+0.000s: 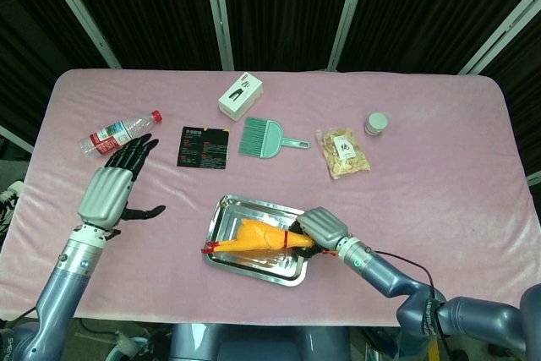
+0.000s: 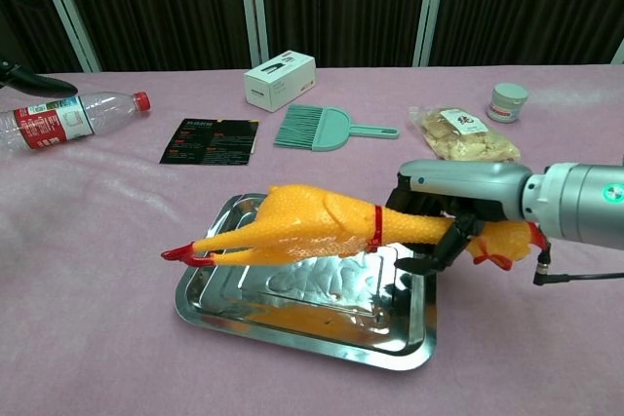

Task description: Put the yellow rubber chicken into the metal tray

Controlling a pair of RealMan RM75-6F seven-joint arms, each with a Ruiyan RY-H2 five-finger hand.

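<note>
The yellow rubber chicken (image 1: 258, 237) (image 2: 312, 229) hangs lengthwise just over the metal tray (image 1: 221, 216) (image 2: 292, 323), red feet to the left. My right hand (image 1: 319, 227) (image 2: 450, 204) grips its neck beside the red collar, at the tray's right end. The chicken's head (image 2: 507, 241) sticks out past the hand. Whether the body touches the tray floor is unclear. My left hand (image 1: 114, 183) is far to the left over bare cloth, fingers spread, holding nothing; the chest view shows only dark fingertips (image 2: 34, 85) at the left edge.
Behind the tray lie a black card (image 1: 204, 146), a teal dustpan brush (image 1: 264, 136), a white box (image 1: 240, 95), a snack bag (image 1: 342, 151) and a small jar (image 1: 377, 123). A water bottle (image 1: 118, 134) lies at the far left, near my left hand.
</note>
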